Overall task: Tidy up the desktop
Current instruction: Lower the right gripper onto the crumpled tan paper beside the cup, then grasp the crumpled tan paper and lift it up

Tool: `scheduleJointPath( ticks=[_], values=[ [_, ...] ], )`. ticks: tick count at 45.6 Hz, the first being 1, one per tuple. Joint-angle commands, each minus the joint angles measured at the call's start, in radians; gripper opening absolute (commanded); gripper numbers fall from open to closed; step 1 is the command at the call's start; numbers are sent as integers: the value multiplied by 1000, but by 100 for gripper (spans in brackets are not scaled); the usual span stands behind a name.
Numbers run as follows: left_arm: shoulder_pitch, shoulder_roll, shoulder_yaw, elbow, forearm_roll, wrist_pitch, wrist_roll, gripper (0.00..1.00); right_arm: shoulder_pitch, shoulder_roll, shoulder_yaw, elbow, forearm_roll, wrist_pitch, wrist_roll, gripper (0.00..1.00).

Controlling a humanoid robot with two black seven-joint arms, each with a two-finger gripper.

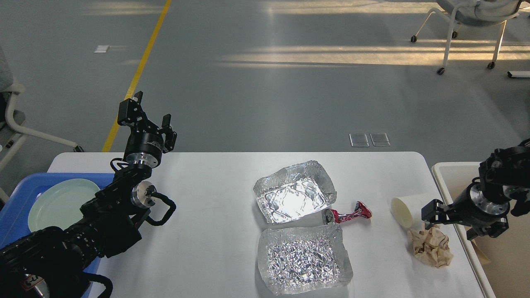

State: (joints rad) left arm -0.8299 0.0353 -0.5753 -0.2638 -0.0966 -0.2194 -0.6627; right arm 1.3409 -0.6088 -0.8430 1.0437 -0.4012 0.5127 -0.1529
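one blue tray [18, 194] sits at the far left, holding one pale green plate [58, 203]. beside it the left gripper [145, 116] is raised over the desktop's back left corner, its two fingers spread apart and holding nothing.

the desktop [207, 231] fills the lower middle of the view, its long axis running left to right and its rounded far corners toward the floor beyond.

right of centre lie two foil trays: one smooth [295, 192], one crinkled [304, 258] just in front of it. one crushed red can [348, 214] lies just beside them.

further right, one paper cup [408, 209] lies on its side, mouth facing left. one crumpled brown paper wad [430, 247] lies just in front.

the right gripper [449, 221] hangs above the wad; whether its fingers are parted i cannot tell. one off-white bin [449, 174] stands at the right edge.
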Motion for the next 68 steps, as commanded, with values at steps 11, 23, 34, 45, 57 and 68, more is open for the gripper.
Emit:
scheduleJointPath(
  ticks=[11,23,34,45,57,68],
  values=[
    [0,0,0,0,0,0,0,100,-164,66,56,-106,-24,-117,36,84],
    [0,0,0,-2,0,0,0,100,-198,86,56,-126,-42,-121,42,56],
    [0,0,0,-2,0,0,0,100,-200,84,55,-126,-42,-118,44,0],
    [0,0,0,0,0,0,0,100,-181,86,55,-119,-41,-109,76,0],
    [0,0,0,0,0,0,0,100,16,23,47,-97,-41,98,121,0],
    [0,0,0,0,0,0,0,100,466,-149,54,96,-35,447,119,0]
  ],
)
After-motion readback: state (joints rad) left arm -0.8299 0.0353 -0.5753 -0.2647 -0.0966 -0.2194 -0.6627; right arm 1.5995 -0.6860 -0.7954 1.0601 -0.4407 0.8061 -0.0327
